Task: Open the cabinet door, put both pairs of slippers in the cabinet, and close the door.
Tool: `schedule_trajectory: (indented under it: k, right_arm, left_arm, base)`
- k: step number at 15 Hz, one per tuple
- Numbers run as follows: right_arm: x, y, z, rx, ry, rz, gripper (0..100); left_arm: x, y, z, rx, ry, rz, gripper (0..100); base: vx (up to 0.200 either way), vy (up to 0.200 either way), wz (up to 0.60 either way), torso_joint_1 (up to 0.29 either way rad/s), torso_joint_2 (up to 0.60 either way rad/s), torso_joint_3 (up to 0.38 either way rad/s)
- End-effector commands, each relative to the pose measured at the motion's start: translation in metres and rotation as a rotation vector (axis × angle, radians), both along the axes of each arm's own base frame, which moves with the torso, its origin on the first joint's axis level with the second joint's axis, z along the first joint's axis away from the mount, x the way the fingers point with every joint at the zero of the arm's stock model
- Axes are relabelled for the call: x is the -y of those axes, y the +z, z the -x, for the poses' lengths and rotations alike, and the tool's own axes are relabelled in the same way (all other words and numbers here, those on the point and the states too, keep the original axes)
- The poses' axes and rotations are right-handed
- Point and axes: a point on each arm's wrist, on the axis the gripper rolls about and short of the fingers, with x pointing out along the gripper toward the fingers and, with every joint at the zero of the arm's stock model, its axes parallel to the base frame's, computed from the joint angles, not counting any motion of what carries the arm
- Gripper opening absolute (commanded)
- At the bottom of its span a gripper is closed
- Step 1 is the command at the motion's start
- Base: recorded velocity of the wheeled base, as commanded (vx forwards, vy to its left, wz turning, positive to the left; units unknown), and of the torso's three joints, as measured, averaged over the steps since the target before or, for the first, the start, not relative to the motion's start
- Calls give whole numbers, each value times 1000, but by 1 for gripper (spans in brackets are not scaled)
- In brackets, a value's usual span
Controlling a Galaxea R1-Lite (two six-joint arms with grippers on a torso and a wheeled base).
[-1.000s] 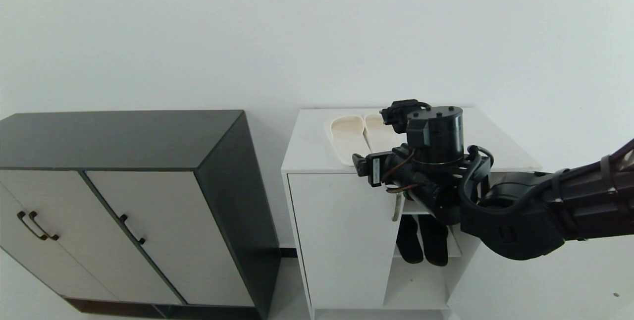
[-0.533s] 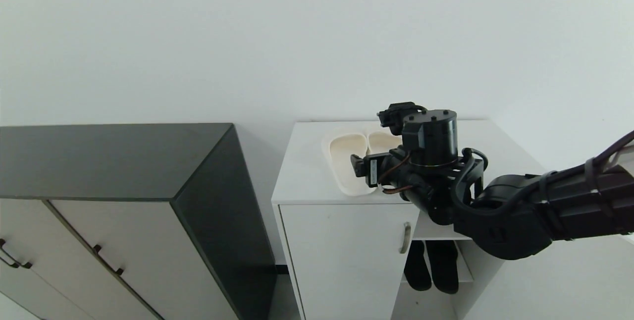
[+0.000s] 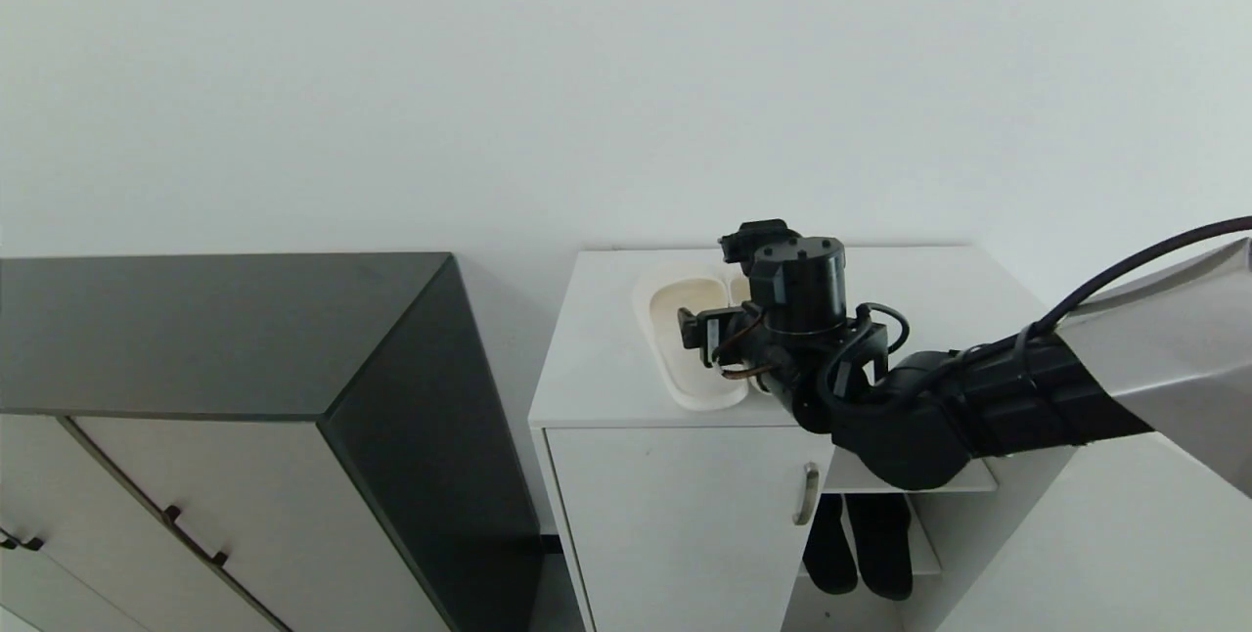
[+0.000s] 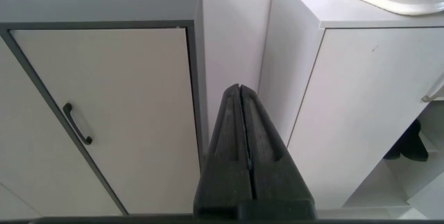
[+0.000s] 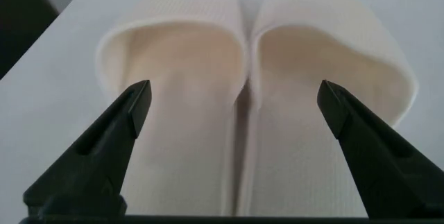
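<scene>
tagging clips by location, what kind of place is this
Probably a home entryway, or a mock-up of one: a white shoe cabinet with cream slippers on top and black slippers on its open shelf, beside a dark cabinet.

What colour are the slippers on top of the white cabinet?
The slippers are cream, clearest in the right wrist view.

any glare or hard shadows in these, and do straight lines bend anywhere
Head view: soft even light, no glare on the white cabinet; the dark cabinet has edges that splay toward the lower corner, likely wide-lens perspective; the black slippers sit in shelf shade. Right wrist view: cream slippers evenly lit, faint shade under the straps.
</scene>
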Motion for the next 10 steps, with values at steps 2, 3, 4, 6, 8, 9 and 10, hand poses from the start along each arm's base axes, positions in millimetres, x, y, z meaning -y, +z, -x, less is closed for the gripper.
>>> schedule_trajectory:
  k: [2, 3, 4, 6, 8, 9, 10]
  right_arm:
    - [-2, -14, -35, 10, -41, 1, 100]
    - [0, -16, -46, 18, -57, -2, 100]
    - [0, -15, -51, 18, -63, -2, 100]
    - [-1, -12, -53, 8, -65, 6, 100]
    - [-3, -12, -57, 13, -66, 4, 0]
    - [-3, -12, -57, 14, -66, 5, 0]
    - [-4, -10, -57, 14, -64, 5, 0]
  left_arm:
    - [0, 0, 0, -2, 0, 0, 0]
    - [0, 0, 0, 0, 0, 2, 0]
    - [0, 0, 0, -2, 0, 2, 0]
    - [0, 0, 0, 0, 0, 2, 0]
    - [0, 0, 0, -2, 2, 3, 0]
    - [0, 0, 0, 0, 2, 3, 0]
    - [0, 0, 0, 0, 2, 3, 0]
  base:
    - [0, 0, 0, 0, 0, 0]
    - [0, 0, 0, 0, 0, 0]
    - [0, 0, 0, 0, 0, 0]
    - [0, 0, 0, 0, 0, 0]
    - [0, 0, 0, 0, 0, 0]
    - [0, 0, 0, 0, 0, 0]
    - [0, 0, 0, 0, 0, 0]
